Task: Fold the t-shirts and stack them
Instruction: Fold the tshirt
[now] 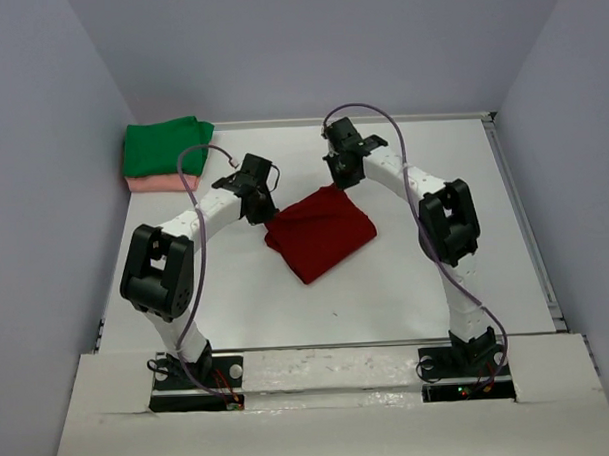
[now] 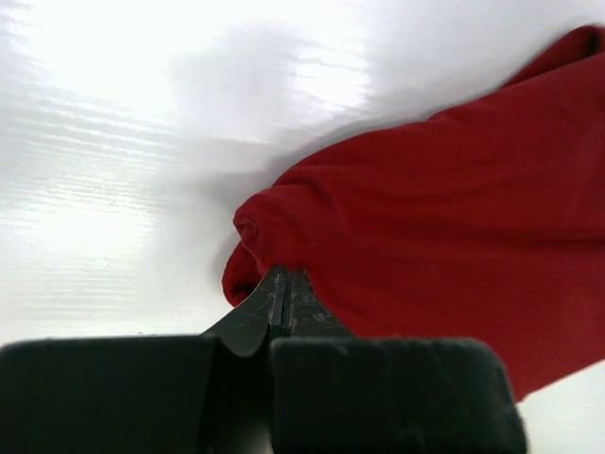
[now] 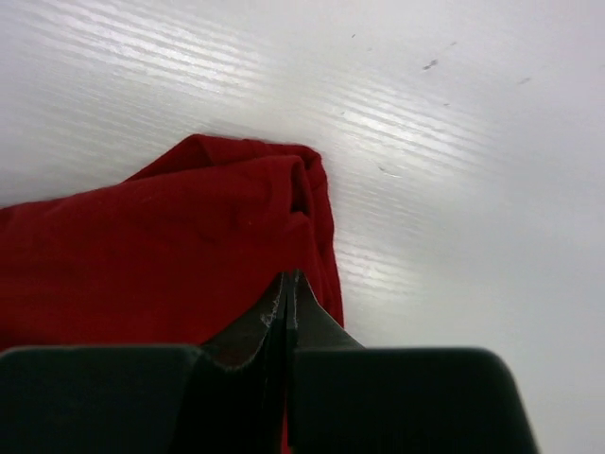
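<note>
Overhead view: a white table (image 1: 407, 284) enclosed by pale grey walls (image 1: 308, 48), with two arms bolted at its near edge. The dark red t-shirt (image 1: 320, 230) lies folded into a rough diamond near the middle of the table, between the two wrists. At the far left corner the bright green t-shirt (image 1: 167, 145) lies folded on top of the pale salmon pink t-shirt (image 1: 153, 182), of which only a strip of the near edge shows; this pair is well apart from the red one.

The left gripper (image 1: 261, 207) reaches down to the left corner of the dark red t-shirt, and the right gripper (image 1: 341, 177) to its far corner.

Left wrist view: the left gripper (image 2: 282, 284) has its jaws pressed fully together with no gap, the tips meeting the bunched, rounded corner of the dark red t-shirt (image 2: 444, 218). Whether any cloth is caught between them cannot be told.

Right wrist view: the right gripper (image 3: 286, 288) is likewise closed tight, its tips set against the edge of the dark red t-shirt (image 3: 170, 255) just below a folded corner. Here too a pinch on the fabric cannot be confirmed
</note>
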